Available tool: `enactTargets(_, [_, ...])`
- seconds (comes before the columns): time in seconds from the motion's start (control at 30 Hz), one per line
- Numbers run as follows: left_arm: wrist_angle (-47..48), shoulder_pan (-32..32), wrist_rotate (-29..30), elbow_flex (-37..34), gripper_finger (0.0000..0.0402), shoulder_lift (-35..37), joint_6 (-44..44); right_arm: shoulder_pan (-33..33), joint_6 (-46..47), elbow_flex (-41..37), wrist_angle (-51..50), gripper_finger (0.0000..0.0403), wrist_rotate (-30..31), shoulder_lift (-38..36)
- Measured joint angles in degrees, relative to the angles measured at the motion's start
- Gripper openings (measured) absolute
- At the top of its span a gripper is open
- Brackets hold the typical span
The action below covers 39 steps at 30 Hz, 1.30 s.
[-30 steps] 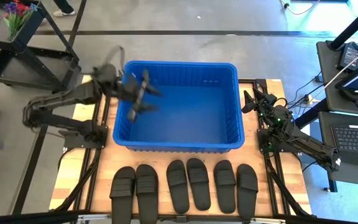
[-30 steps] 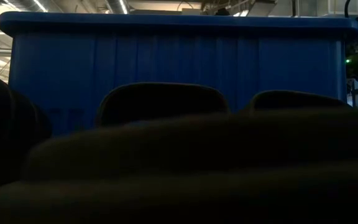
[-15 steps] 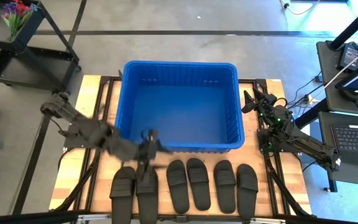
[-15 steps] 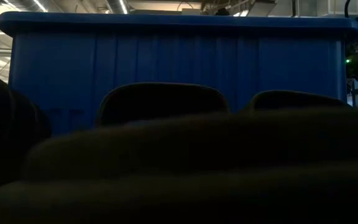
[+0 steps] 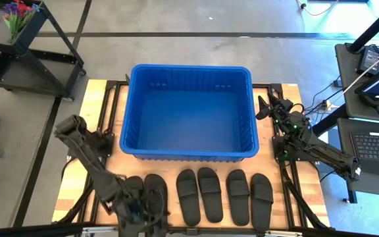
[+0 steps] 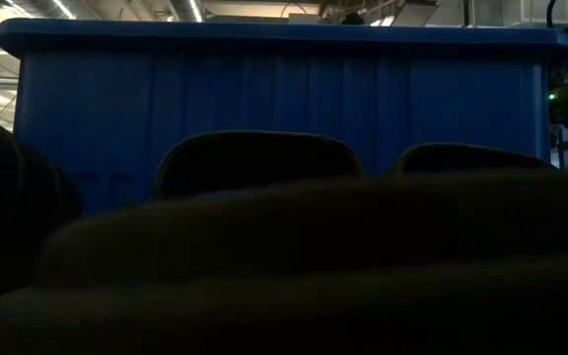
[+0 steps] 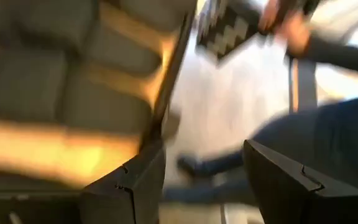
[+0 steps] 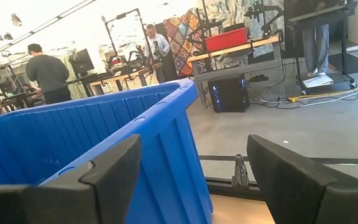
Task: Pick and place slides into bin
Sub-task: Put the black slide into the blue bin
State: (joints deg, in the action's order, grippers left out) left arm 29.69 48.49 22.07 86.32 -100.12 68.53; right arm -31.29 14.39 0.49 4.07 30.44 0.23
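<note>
Six black slides lie in a row on their soles along the table's near edge, among them the middle pair [image 5: 199, 194] and the right pair [image 5: 250, 195]. My left gripper [image 5: 145, 209] hangs open over the leftmost pair [image 5: 156, 186] and hides most of it. In the left wrist view the blurred slides [image 7: 48, 68] show beyond the gripper [image 7: 204, 186], with nothing between its fingers. Behind the row stands the blue bin [image 5: 189, 112], with nothing in it. My right gripper [image 5: 266, 108] waits open beside the bin's right wall [image 8: 73, 137].
In the low view the slides [image 6: 264, 168] fill the foreground in front of the bin's near wall [image 6: 264, 89]. A person's legs [image 7: 328, 137] show past the table's near edge in the left wrist view. Racks and desks stand around the table.
My left gripper has swung from over the bin's left part toward the table's near edge, past the bin's near wall, and has come down over the leftmost pair of slides, rolling its wrist on the way. It has stayed open. The slides and the bin have not moved.
</note>
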Motion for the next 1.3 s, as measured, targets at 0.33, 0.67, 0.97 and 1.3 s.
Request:
enactTargets(0.33, [12.17,1.62,-30.82,0.0,0.0204,-5.31,15.22,0.0,0.13,0.0,-0.01,0.0294,0.0,0.0])
enactTargets(0.67, [30.19,0.98,-40.48,0.0,0.0155,-5.31,22.65,0.0,0.13,0.01,-0.01,0.0294,0.0,0.0])
enactTargets(0.97, [33.75,-0.97,-39.69,0.0,0.0112,-5.31,25.74,0.0,0.13,0.0,-0.01,0.0294,0.0,0.0])
enactTargets(1.3, [33.48,-1.48,-32.76,0.0,0.0101,-5.31,25.7,0.0,0.08,0.0,-0.01,0.0294,0.02,0.0])
